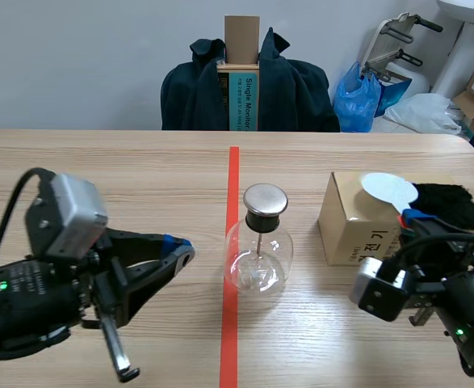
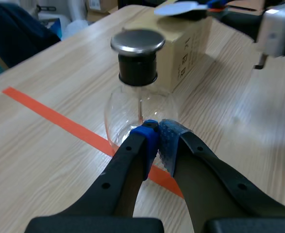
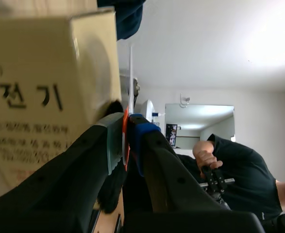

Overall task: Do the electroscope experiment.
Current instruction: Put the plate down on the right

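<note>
The electroscope, a clear glass flask [image 1: 257, 257] with a black stopper and a round metal cap [image 1: 266, 197], stands on the red tape line. My left gripper [image 1: 182, 246] is shut on nothing, its tips just left of the flask. In the left wrist view the gripper [image 2: 158, 141] sits right in front of the flask [image 2: 140, 109] below the cap [image 2: 137, 41]. My right gripper [image 1: 412, 217] is shut on the orange handle of a thin white disc paddle [image 1: 388, 190] lying over the cardboard box [image 1: 351, 222]. The right wrist view shows that gripper [image 3: 126, 141] pinching the paddle [image 3: 131, 73] edge-on.
A black cloth [image 1: 446, 202] lies on the box's right end. The red tape line [image 1: 232, 339] runs down the table's middle. Behind the table are a chair with a dark jacket [image 1: 293, 93], a blue bag [image 1: 358, 99] and white bags. A person [image 3: 239, 170] shows beyond the right gripper.
</note>
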Robot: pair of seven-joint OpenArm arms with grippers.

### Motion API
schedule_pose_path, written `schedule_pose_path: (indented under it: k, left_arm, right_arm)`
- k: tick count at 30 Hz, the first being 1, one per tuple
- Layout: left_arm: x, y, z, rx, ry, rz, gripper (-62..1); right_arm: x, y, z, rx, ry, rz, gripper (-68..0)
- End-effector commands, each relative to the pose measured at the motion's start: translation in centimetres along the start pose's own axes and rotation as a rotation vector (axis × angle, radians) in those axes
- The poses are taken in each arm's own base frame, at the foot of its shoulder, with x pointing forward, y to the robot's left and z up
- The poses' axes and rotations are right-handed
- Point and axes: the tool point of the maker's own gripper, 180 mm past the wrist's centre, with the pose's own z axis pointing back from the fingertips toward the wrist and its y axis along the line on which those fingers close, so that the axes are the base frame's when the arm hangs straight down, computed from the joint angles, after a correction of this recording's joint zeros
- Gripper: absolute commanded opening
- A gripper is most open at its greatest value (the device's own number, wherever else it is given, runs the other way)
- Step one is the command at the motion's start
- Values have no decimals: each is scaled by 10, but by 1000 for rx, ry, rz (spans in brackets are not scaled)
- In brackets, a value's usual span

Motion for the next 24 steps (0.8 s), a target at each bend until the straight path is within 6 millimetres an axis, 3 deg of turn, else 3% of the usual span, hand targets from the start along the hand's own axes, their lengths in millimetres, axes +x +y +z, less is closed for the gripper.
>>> schedule_pose_path:
  k: [1, 7, 12, 14, 16, 18, 20, 24]
  left_arm:
    - [9, -10, 9, -21, -16, 6, -582]
    - [29, -34, 38, -60, 7, 4, -582]
    - [38, -33, 46, -35, 5, -1, -574]
    - [39, -30, 48, -26, 8, -7, -473]
    - [39, -27, 49, -19, 9, -15, -256]
    - [40, -25, 49, -13, 9, -22, -13]
    - [40, -23, 49, -8, 9, -25, 14]
    - [38, -23, 49, -7, 18, -25, 14]
  right_arm:
    - [-1, -9, -8, -30, 0, 10, -667]
    - [4, -1, -14, -9, 1, -1, -667]
    - [0, 14, -10, 40, 21, -7, -666]
    - [-1, 17, -9, 51, 25, -10, -627]
    - [0, 18, -9, 53, 22, -11, -529]
    - [0, 18, -9, 53, 22, -11, -384]
    - [-1, 18, -9, 53, 23, -11, -232]
    - [-4, 20, -7, 58, 45, -15, -8]
